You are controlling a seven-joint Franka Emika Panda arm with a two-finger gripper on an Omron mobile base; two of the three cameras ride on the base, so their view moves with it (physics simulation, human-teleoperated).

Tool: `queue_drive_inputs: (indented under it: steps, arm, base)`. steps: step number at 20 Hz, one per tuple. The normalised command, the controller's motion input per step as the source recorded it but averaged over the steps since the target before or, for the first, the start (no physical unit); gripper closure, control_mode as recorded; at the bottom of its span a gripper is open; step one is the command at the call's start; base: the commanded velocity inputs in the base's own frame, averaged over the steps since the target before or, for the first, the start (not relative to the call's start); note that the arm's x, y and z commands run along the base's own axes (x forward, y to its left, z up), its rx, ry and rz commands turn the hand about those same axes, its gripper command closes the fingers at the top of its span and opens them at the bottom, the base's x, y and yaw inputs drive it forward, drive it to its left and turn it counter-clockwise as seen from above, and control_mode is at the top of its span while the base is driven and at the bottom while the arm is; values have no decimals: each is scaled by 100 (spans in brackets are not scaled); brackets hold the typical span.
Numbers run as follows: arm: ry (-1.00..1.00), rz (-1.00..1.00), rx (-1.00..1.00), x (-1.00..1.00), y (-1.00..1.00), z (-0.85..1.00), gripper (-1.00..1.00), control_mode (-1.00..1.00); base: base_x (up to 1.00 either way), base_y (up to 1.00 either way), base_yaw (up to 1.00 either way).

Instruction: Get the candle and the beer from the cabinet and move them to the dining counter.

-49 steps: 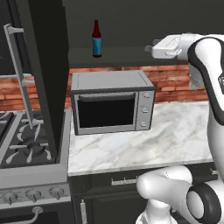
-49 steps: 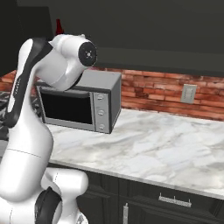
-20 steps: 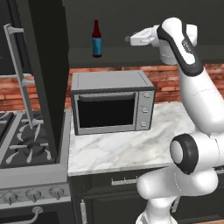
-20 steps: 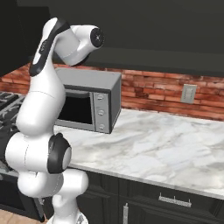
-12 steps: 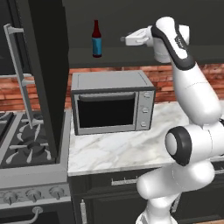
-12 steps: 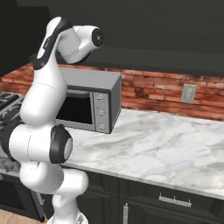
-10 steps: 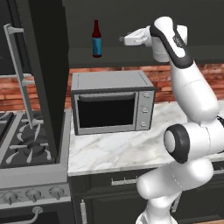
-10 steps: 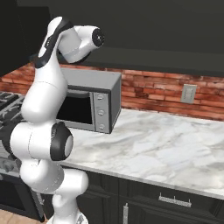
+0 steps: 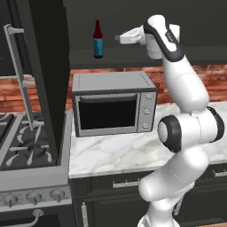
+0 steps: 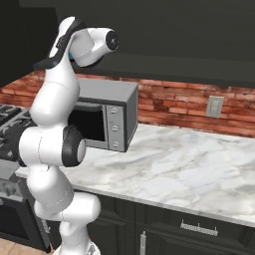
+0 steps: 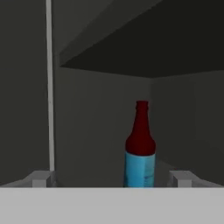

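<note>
Beer (image 9: 98,40) stands upright on the floor of the open cabinet (image 9: 133,55), well back from its front edge and toward the left end of the opening, near the swung-out door (image 9: 44,75). It is a slim dark red-brown bottle with a narrow neck and a blue label around its lower body. In the hand view the beer (image 11: 140,146) stands ahead between the two fingertips (image 11: 40,178), a little right of the middle, with dark cabinet walls behind it and a thin pale vertical line at the left.

The gripper (image 9: 119,38) is held level with the bottle, to its right and apart from it, pointing at it from the side. Its jaws stand wide apart and hold nothing. The white arm (image 9: 184,111) rises from the lower right of the left base view, bends at a dark joint and reaches up into the cabinet opening.

Under the cabinet a grey microwave (image 9: 114,108) sits on the marble counter (image 9: 111,155), against the brick back wall (image 9: 213,84) and near the counter's left end. A stove (image 9: 26,150) with dark grates adjoins the counter's left edge. A long silver bar handle (image 9: 20,73) runs down the open door. In the right base view the arm (image 10: 55,144) stands in front of the microwave (image 10: 117,122), and a wall outlet (image 10: 215,106) is set in the brick above the counter's right part.
</note>
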Motion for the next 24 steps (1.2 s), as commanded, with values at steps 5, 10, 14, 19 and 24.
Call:
queue_drive_inputs:
  steps: [5, 10, 14, 19, 24]
  arm:
    - [0, 0, 0, 40, 18, 0, -100, -100]
    - [0, 0, 0, 40, 19, 0, -100, -100]
    - [0, 1, 0, 35, 19, 0, -100, -100]
    - [0, 2, 0, 32, 17, 0, -100, -100]
    - [0, 2, 0, 26, 16, 0, -100, -100]
  base:
    - [0, 0, 0]
    - [0, 0, 0]
    - [0, 0, 0]
    - [0, 0, 0]
    - [0, 0, 0]
